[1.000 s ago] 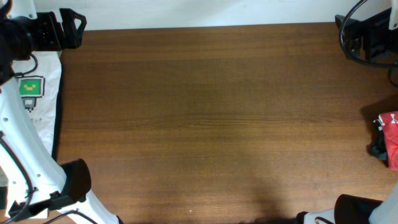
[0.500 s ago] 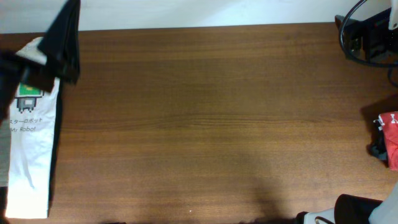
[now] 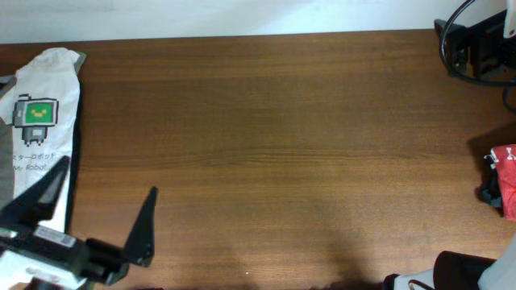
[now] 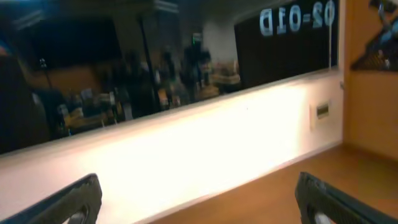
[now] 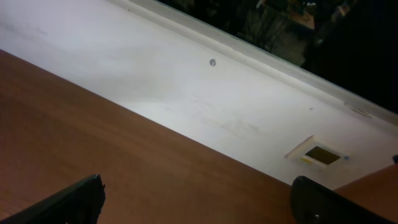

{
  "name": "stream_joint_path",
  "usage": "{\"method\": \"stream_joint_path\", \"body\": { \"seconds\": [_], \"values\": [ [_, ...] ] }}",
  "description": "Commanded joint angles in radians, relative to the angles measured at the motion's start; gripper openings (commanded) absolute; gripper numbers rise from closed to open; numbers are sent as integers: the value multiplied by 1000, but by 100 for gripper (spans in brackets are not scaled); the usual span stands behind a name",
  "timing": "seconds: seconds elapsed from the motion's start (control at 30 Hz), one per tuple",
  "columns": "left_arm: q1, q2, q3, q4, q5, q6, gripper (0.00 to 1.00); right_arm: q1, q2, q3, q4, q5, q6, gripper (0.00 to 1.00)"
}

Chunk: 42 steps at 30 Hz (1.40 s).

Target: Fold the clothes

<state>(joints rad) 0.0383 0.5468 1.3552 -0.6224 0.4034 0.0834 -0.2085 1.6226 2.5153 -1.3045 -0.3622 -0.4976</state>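
Only a crumpled edge of the red-orange T-shirt (image 3: 507, 179) shows, at the table's right edge; the rest is out of frame. My left gripper (image 3: 93, 208) is open and empty above the table's front left corner, far from the shirt. In the left wrist view it (image 4: 199, 202) faces the bright wall and the table's far edge. My right gripper (image 5: 202, 202) is open and empty, looking across bare table toward the wall. In the overhead view it sits at the back right corner (image 3: 477, 50), behind the red shirt.
A white T-shirt with a green pixel-robot print (image 3: 42, 137) lies folded lengthwise along the left edge of the brown wooden table (image 3: 274, 145). A dark object (image 3: 487, 193) lies beside the red shirt. Black cables hang at the back right corner.
My left arm swung from the back left corner to the front left, uncovering the white T-shirt. Its gripper stays open. The right arm and red shirt have not moved.
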Motion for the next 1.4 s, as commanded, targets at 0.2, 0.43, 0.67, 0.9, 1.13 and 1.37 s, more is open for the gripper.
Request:
{"method": "stream_joint_path", "body": {
  "seconds": [0.2,0.43,0.67,0.9,1.13,1.37],
  "values": [
    [-3,-374,-728,639,0,-114,99,5,1,-3,3,8,0,99],
    [36,-541,-1054,835,0,-122,99,5,1,-3,3,8,0,99],
    [53,-542,-1268,1035,-26,-121,99,5,1,-3,3,8,0,99],
    [76,-542,-1346,1054,-63,-121,99,5,1,-4,3,8,0,99],
    [76,-541,-1346,848,-40,-121,99,5,1,-4,3,8,0,99],
    [76,-541,-1346,615,-25,-121,99,5,1,-3,3,8,0,99]
  ]
}}
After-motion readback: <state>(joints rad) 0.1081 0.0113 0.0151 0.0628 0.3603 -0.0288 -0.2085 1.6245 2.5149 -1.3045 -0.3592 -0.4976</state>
